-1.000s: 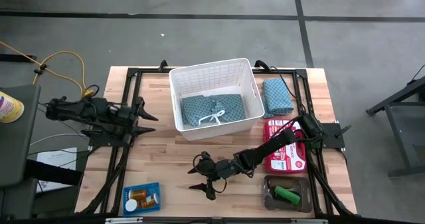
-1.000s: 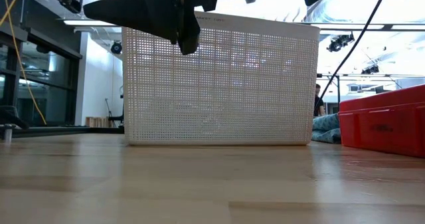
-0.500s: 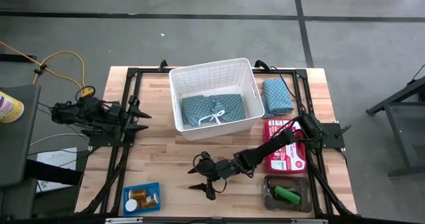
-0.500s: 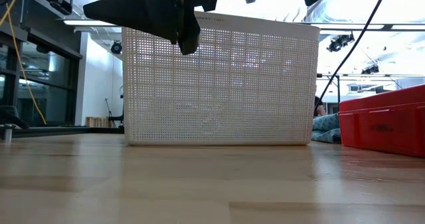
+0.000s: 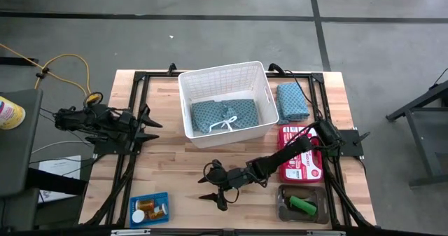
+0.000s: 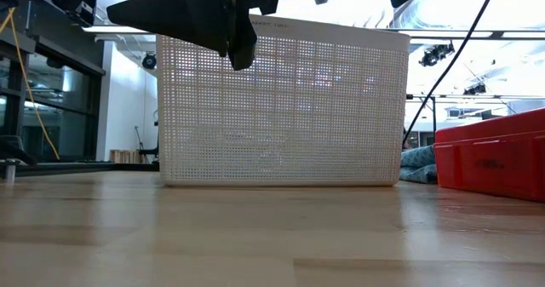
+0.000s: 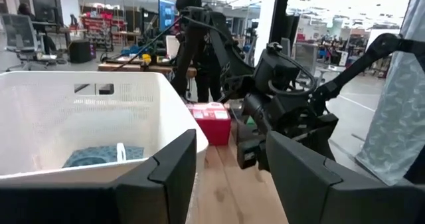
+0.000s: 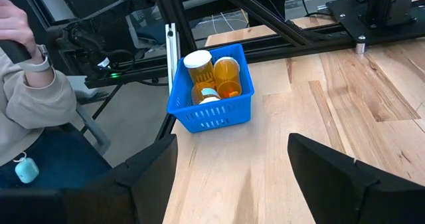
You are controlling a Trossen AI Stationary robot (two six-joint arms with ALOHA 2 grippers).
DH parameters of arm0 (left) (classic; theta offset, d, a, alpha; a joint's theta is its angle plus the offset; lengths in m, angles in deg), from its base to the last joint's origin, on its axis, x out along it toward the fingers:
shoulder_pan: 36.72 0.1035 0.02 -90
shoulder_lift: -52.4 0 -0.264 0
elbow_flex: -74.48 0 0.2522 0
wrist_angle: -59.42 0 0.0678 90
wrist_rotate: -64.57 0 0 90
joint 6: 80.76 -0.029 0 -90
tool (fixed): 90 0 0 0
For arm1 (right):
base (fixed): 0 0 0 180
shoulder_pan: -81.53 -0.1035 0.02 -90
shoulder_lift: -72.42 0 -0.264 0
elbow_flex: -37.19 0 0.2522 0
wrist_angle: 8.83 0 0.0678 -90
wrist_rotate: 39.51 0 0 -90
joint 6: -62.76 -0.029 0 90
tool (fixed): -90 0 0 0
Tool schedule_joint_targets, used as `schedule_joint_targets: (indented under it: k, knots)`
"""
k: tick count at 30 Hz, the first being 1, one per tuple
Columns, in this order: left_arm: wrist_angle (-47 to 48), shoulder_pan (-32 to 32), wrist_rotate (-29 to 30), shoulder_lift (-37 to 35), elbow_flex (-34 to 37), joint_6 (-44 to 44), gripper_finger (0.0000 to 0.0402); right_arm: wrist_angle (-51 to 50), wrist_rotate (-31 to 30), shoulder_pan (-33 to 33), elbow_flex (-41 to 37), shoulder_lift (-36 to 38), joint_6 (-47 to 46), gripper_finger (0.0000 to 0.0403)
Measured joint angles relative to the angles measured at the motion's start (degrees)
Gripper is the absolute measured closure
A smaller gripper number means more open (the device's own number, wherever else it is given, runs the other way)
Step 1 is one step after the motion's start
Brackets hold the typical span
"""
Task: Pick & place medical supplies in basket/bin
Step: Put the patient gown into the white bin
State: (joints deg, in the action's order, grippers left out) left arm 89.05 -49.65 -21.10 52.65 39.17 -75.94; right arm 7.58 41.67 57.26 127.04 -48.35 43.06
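The white lattice basket (image 5: 224, 99) stands at the table's far middle, with one teal cloth (image 5: 224, 115) lying on its floor. A second teal cloth (image 5: 292, 101) lies on the table to its right. The blue mesh tray (image 8: 211, 98) at the near left holds orange pill bottles (image 8: 228, 74). The grey tray (image 5: 302, 204) at the near right holds a green piece and a brown piece. My left gripper (image 5: 155, 129) hangs open to the left of the basket, holding nothing. My right gripper (image 5: 210, 203) stands open over the near middle, pointing at the blue tray.
A red box (image 5: 301, 153) lies under my right arm, between the second cloth and the grey tray. A black frame (image 5: 133, 96) runs round the table's edges. In the right wrist view a person's sleeve (image 8: 33, 98) shows beyond the table's left edge.
My left gripper has drawn back a little toward the table's left edge and sunk slightly, still open and holding nothing. Nothing else has moved.
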Motion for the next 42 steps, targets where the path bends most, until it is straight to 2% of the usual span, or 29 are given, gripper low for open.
schedule_joint_targets:
  k: [10,17,34,42]
  knots:
    - [-7.15,0.00,-5.63,-0.02,4.60,2.50,0.0226,0.00,0.00,0.00,0.00,0.00,0.02,0.0129]
    - [-18.77,0.00,-5.77,0.00,11.02,4.26,0.0226,-0.01,0.00,0.00,0.00,0.00,0.01,0.0129]
    - [-33.49,0.00,-5.81,0.04,20.01,5.57,0.0226,-0.01,0.01,0.00,0.00,0.00,0.01,0.0129]
    - [-33.19,0.00,-5.79,-0.04,20.32,5.72,0.0226,-0.01,0.00,0.00,0.00,0.00,0.02,0.0129]
